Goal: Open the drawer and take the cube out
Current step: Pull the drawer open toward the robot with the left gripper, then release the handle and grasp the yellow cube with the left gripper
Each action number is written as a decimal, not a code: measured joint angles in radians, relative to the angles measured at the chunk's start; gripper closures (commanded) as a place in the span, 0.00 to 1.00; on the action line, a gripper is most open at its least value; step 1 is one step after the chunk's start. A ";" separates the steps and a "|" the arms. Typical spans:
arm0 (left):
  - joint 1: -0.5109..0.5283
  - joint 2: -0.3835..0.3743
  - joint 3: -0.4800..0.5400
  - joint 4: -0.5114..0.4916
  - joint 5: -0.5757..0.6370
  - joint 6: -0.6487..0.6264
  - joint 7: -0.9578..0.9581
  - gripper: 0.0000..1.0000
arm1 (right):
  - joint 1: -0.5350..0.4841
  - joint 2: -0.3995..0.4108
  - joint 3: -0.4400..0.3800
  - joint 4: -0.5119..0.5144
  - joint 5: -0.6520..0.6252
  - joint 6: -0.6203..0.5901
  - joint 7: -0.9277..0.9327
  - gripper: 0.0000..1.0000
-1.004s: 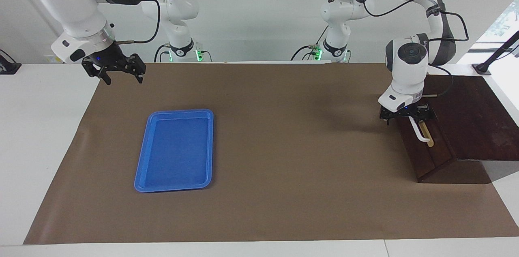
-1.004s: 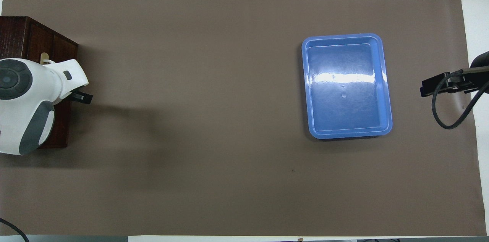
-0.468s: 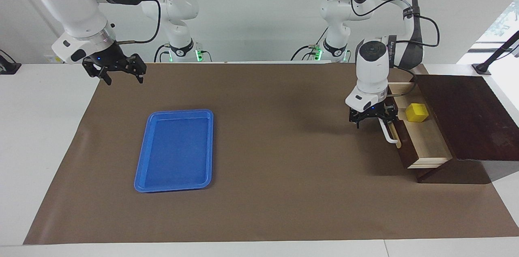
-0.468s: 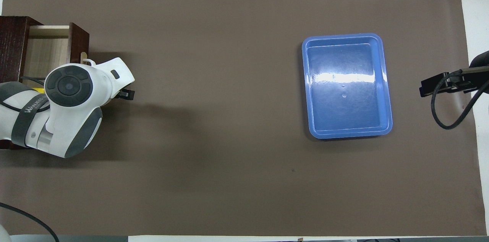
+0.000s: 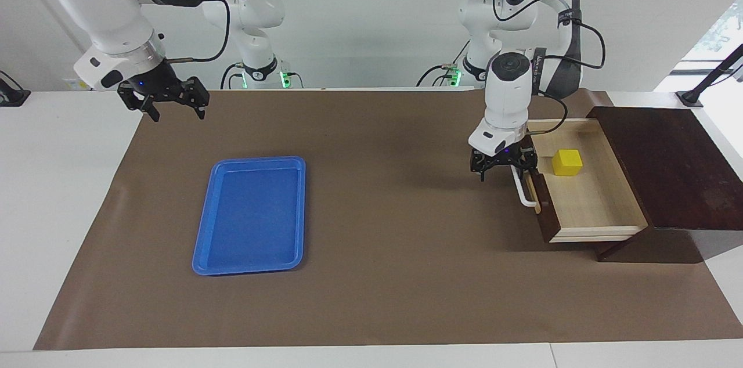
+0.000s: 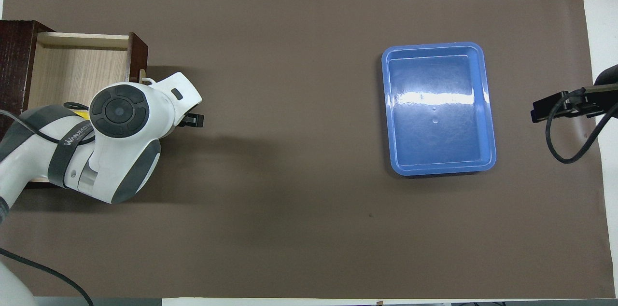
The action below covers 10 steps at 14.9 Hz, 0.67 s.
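One cube (image 5: 566, 162) in one open drawer (image 5: 592, 199); one blue tray (image 5: 251, 214).

A grey band (image 6: 67, 144) around the left arm's forearm, beside the drawer (image 6: 77, 72), carries white lettering reading "WANJEED", not sharply legible.

One drawer (image 5: 586, 199), one yellow cube (image 5: 566, 162), one blue tray (image 5: 251, 215), two arms' grippers: left gripper (image 5: 502, 166), right gripper (image 5: 168, 102).
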 measured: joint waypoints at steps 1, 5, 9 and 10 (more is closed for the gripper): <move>-0.002 0.002 -0.002 0.005 -0.002 -0.011 -0.006 0.00 | 0.000 0.000 0.000 0.000 0.000 0.000 0.000 0.00; 0.002 0.037 0.011 0.234 -0.107 -0.270 -0.017 0.00 | 0.000 0.000 -0.001 0.000 0.000 0.000 0.000 0.00; 0.133 0.044 0.034 0.467 -0.223 -0.479 -0.131 0.00 | 0.000 0.000 -0.001 0.000 0.000 0.000 0.000 0.00; 0.174 0.039 0.036 0.465 -0.237 -0.486 -0.192 0.00 | 0.000 0.000 -0.001 0.000 0.000 0.000 0.000 0.00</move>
